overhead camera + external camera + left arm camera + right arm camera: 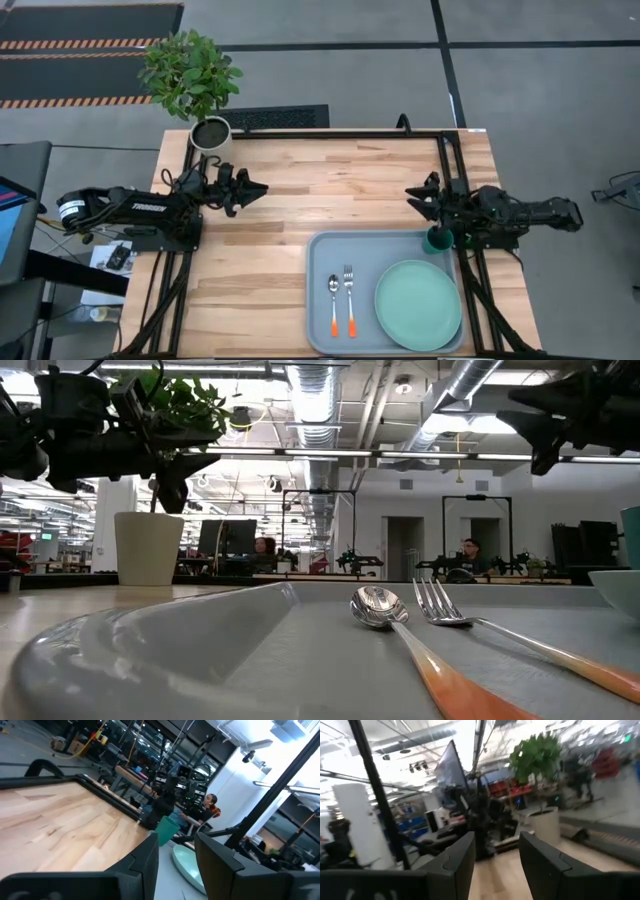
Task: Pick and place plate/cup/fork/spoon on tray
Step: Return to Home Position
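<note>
The large pale grey-blue rectangular tray (pixel 322 300) already holds the round mint-green plate (pixel 418 304), silver orange-handled spoon (pixel 333 303) and fork (pixel 350 300). The small dark teal cup (pixel 437 241) sits at its far right corner; you would likely find it light, rigid and smooth, best pinched across its rim. Both the left gripper (pixel 252 188) and right gripper (pixel 415 194) hover, the left mostly shut and the right partly open.

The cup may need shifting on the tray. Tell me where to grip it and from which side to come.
Grip the cup across its round wall near the rim, coming down from above. It stands upright in the tray at the far right corner, rim and plate close by, so a sideways approach looks cramped. The right gripper is nearest.
</note>
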